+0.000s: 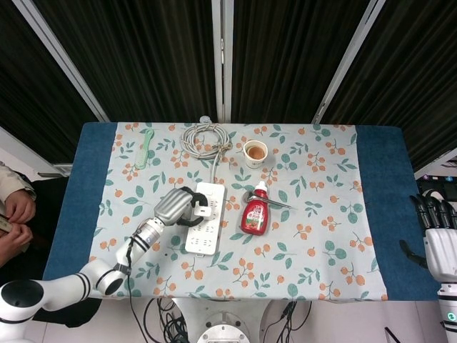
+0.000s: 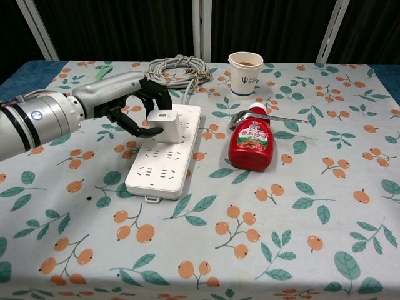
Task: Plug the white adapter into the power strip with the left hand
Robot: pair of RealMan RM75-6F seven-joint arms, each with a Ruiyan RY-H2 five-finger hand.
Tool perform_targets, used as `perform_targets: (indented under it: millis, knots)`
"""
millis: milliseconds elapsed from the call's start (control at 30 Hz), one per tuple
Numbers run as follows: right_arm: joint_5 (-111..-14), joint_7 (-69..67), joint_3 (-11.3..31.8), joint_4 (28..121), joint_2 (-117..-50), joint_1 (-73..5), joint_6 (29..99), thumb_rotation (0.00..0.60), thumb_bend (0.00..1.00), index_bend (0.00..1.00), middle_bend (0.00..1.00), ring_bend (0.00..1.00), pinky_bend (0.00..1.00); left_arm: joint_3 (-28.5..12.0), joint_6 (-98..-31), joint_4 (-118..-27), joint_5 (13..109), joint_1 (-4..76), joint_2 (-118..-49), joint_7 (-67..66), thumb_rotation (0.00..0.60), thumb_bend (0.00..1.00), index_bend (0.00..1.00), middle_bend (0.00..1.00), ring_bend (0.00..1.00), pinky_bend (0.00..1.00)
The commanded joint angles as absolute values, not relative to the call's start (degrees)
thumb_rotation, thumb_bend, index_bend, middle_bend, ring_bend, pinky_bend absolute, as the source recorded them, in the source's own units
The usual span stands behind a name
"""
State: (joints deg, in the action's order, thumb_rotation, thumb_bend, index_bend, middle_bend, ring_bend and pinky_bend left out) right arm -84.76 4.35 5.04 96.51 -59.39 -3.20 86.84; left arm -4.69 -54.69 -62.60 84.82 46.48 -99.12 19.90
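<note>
A white power strip (image 2: 164,164) (image 1: 205,227) lies on the floral tablecloth, left of centre. The white adapter (image 2: 162,125) (image 1: 203,210) stands on the strip's far half, against its sockets. My left hand (image 2: 134,103) (image 1: 183,206) reaches in from the left and grips the adapter, dark fingers curled behind it and thumb against its near side. Whether the prongs are seated in a socket is hidden. My right hand (image 1: 434,232) hangs off the table's right edge with its fingers spread and nothing in them.
A red ketchup bottle (image 2: 251,141) (image 1: 255,211) lies right of the strip, with a metal spoon (image 2: 267,117) across its neck. A paper cup (image 2: 245,70) and the strip's coiled cable (image 2: 179,67) sit at the back. A green utensil (image 1: 146,148) lies far left.
</note>
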Motion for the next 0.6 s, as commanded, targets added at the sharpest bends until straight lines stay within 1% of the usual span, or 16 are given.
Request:
perform_targets:
  millis: [33,600]
  knots:
    - [-84.8,4.4,5.0,96.5,-59.4,-3.2,86.9,0.6,0.17,0.0,0.07,0.0,0.0,-4.6,-54.7,-62.4,85.0,46.6,-99.3,20.0,0.6,0.48,0.67,0.71,0.5,0.33]
    - [-84.7,4.1,5.0,96.4,-59.4,-2.9,87.2,0.6,0.17,0.0,0.07,0.0,0.0,-5.3,-51.4,-62.5,83.2,47.6,-99.3,17.8,0.6,0.48,0.68,0.72,0.5,0.33]
